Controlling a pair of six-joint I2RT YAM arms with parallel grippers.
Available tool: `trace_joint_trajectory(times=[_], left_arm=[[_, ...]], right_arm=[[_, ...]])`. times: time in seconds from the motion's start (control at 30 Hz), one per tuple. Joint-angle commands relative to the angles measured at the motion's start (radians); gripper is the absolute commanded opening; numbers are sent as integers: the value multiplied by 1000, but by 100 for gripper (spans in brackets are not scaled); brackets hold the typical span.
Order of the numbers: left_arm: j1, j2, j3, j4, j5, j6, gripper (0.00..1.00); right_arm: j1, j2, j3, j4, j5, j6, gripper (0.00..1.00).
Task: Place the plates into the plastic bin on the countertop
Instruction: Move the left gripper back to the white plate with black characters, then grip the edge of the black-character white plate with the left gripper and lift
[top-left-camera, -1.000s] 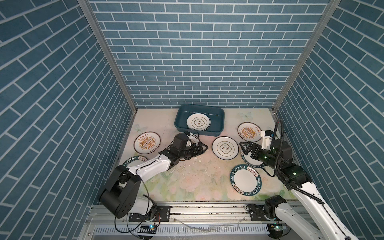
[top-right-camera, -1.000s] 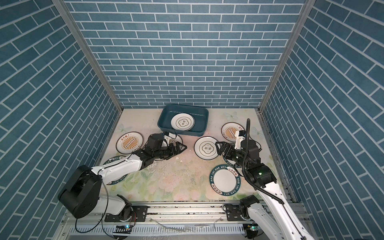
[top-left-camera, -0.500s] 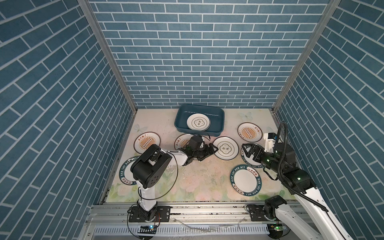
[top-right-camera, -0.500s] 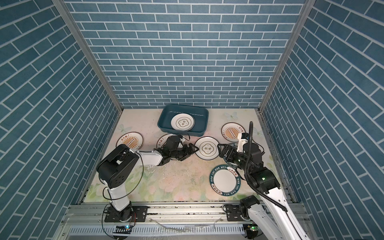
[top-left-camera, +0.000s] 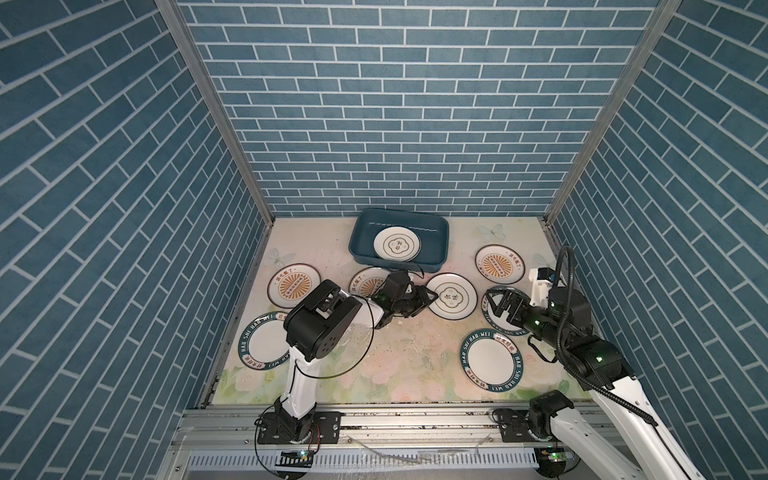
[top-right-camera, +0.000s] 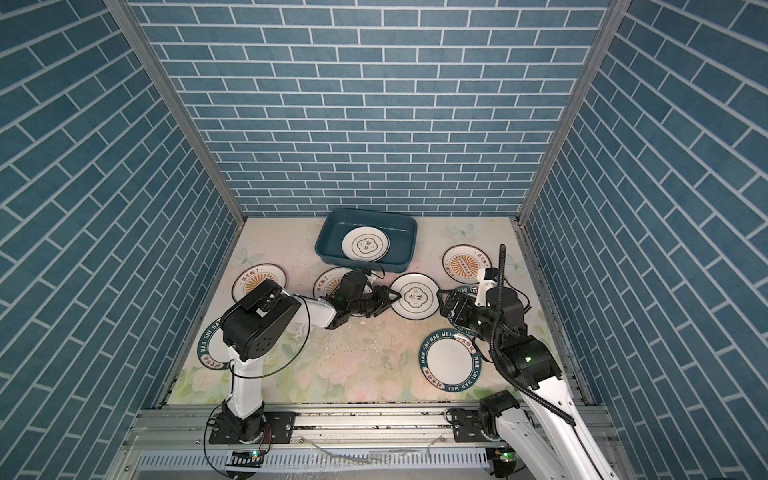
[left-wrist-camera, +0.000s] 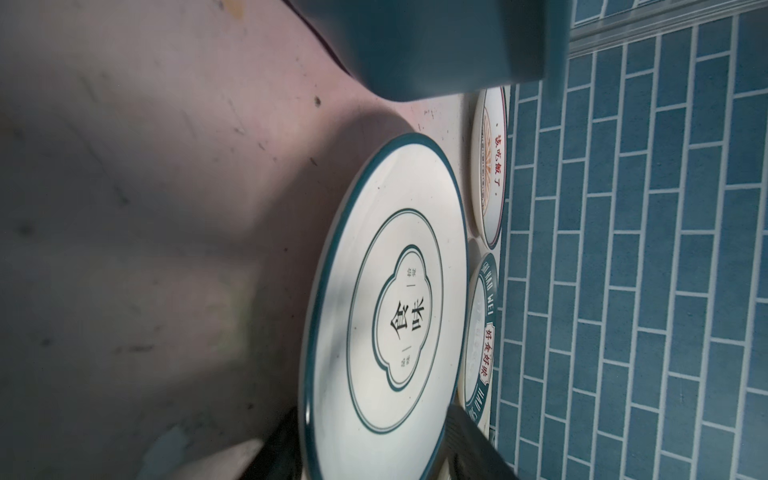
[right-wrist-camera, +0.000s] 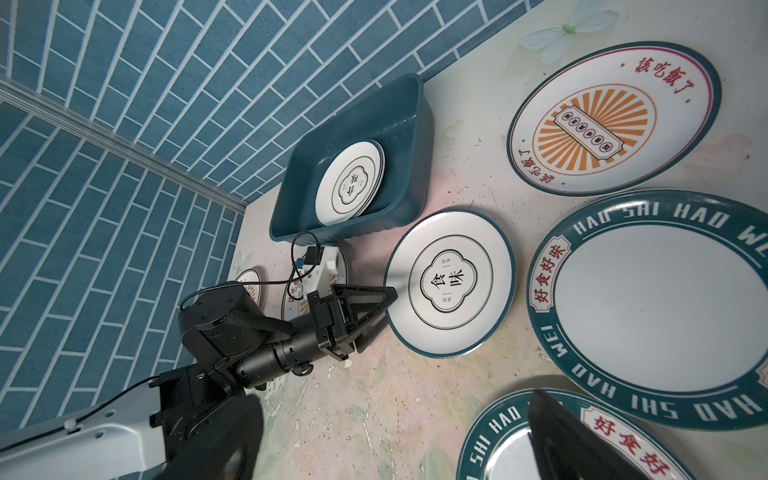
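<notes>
A quatrefoil plate (top-left-camera: 451, 296) (left-wrist-camera: 399, 316) lies on the countertop (top-left-camera: 395, 365) in front of the plastic bin (top-left-camera: 442, 245). My left gripper (top-left-camera: 428, 297) (top-right-camera: 392, 297) is at that plate's left rim. Its jaws are half closed, one finger (left-wrist-camera: 469, 444) over the rim and one (left-wrist-camera: 282, 449) under it, with a gap still showing. Inside the bin lies a quatrefoil plate (top-left-camera: 397, 244), with another under it. My right gripper (top-left-camera: 505, 307) (right-wrist-camera: 392, 403) hangs open above a green-lettered plate (right-wrist-camera: 648, 307), holding nothing.
Sunburst plates lie at the left (top-left-camera: 294, 283), behind the left wrist (top-left-camera: 368, 282) and at the back right (top-left-camera: 500, 265). Lettered plates lie front right (top-left-camera: 491, 360) and front left (top-left-camera: 262, 347), the latter partly under the left arm. Brick walls close three sides.
My left gripper has reached right, from the middle sunburst plate to the quatrefoil plate's rim, and its jaws have narrowed around it. The right arm has shifted slightly.
</notes>
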Motion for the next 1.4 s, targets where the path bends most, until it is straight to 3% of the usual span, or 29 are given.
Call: trace_joint_trajectory(times=[0.0,0.17,0.37,0.9,1.2,1.37], left_arm=[[-5,33,0,-26,-10,-14,44],[-5,28,-1,-44,-24,-12,25],[-5,12,-7,-70,-36,-19,14],[-5,-112,-107,-47,-49,-85,1],[0,-291,-211,-133,-47,-33,0],[1,-440,-245,-277,-78,32,0]], right_arm=[[-2,-7,-2,-13,23,18,99],[-2,-7,0,-14,26,18,99],[-2,-7,-3,-14,28,18,98],[-2,-4,-9,3,26,24,98],[-2,3,-14,22,19,28,98],[-2,25,-14,44,6,28,99]])
